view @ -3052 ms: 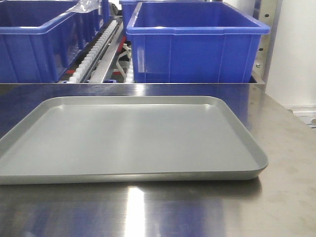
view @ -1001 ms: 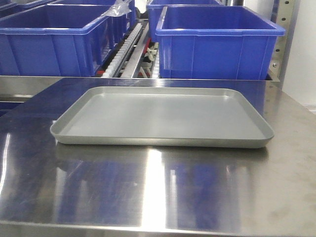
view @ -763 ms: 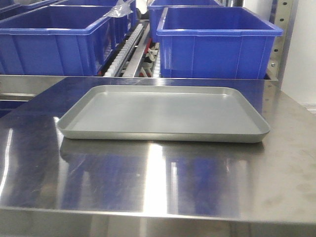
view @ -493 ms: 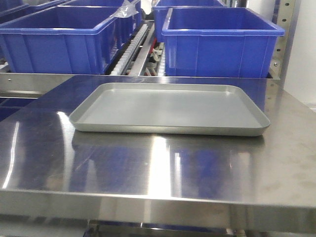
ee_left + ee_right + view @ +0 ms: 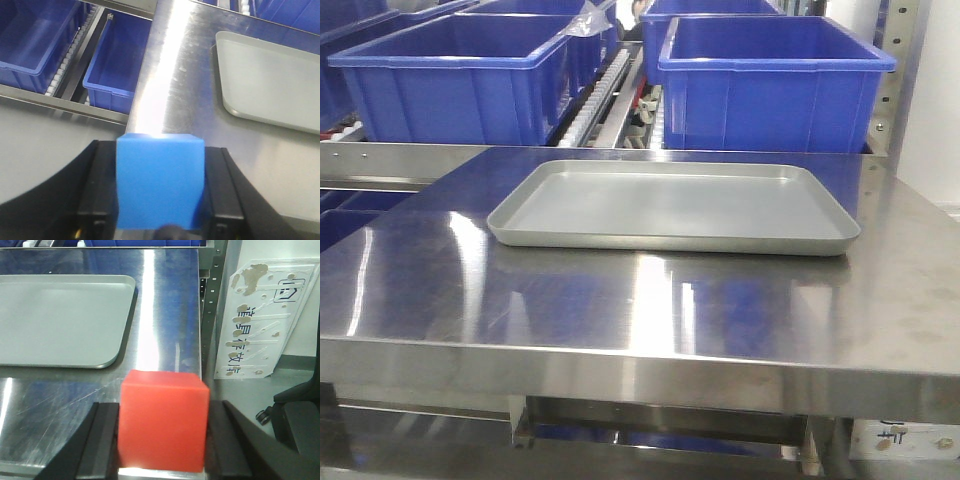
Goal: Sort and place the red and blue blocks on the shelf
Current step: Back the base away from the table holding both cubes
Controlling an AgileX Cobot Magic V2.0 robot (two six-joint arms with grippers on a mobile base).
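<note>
A: What is standing at the back?
B: The shelf is carrying blue bins side by side, with white rollers running between them. The desk is sitting in front, bearing a grey tray.
A: Is any writing showing?
B: A white board is leaning beside the desk, showing dark characters and a house-shaped mark. I am failing to read them.
A: And the end effectors?
B: The left end effector is clamping the blue block between black fingers, hanging over the desk's edge, left of the tray. The right end effector is gripping the red block over the desk's near edge, near the tray's corner.
</note>
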